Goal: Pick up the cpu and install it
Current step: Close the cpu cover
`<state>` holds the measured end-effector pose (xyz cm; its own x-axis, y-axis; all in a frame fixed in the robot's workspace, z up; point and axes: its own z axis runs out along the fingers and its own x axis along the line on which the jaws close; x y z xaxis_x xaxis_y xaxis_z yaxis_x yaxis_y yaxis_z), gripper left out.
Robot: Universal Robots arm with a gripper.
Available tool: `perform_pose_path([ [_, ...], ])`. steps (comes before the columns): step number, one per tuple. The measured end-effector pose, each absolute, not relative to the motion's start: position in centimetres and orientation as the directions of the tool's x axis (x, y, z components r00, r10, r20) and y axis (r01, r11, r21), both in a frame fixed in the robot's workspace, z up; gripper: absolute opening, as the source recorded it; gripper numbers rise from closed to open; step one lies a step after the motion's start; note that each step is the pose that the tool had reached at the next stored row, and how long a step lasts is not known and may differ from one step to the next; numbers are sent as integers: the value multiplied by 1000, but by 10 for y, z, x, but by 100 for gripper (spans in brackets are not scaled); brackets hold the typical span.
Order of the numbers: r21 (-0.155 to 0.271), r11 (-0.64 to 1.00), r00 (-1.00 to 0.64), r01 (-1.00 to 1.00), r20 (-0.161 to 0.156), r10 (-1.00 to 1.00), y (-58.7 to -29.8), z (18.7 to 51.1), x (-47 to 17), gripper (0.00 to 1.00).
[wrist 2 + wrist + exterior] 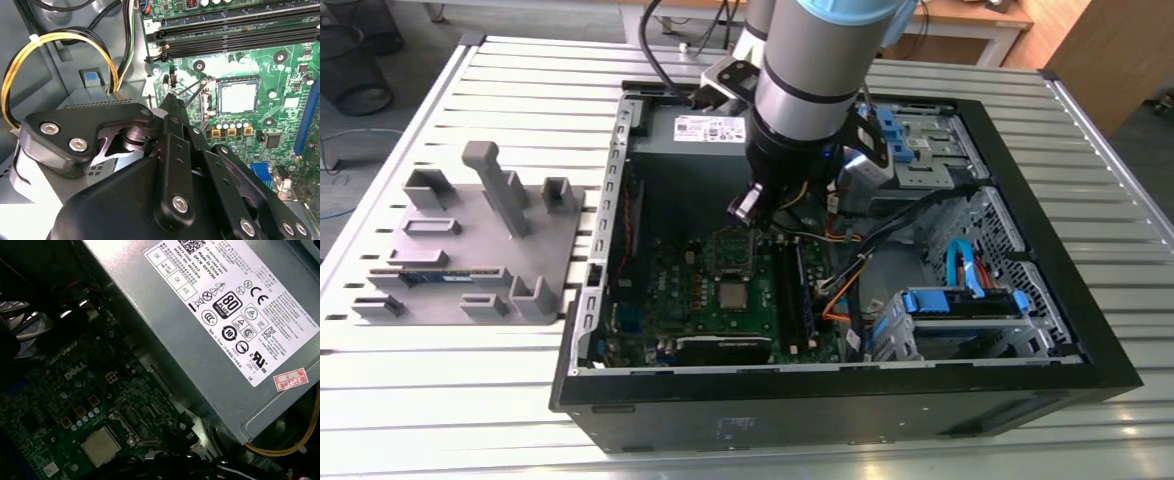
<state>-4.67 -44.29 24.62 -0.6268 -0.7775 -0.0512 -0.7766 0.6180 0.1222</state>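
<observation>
The cpu (736,294) is a small silver square lying flat in its socket on the green motherboard (680,300) inside the open computer case. It is also seen in both wrist views (238,96) (100,446). My gripper (751,232) hangs over the board just beyond the socket, toward the power supply. Its black fingers meet in a point (170,97), shut with nothing held. That tip sits beside a thin metal socket lever (192,90), a short way from the cpu and not touching it.
A grey power supply with a white label (225,315) (707,130) lies close beside the gripper. Yellow and black cables (20,75) loop near it. Memory slots (235,35) run past the socket. Blue drive bays (961,300) fill the case's right; a grey fixture (467,240) stands on the table's left.
</observation>
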Motion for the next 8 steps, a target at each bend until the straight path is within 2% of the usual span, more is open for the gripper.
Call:
perform_pose_path([
  [8,122,597,-605,-793,-51,-794,-446,247,-47,11],
])
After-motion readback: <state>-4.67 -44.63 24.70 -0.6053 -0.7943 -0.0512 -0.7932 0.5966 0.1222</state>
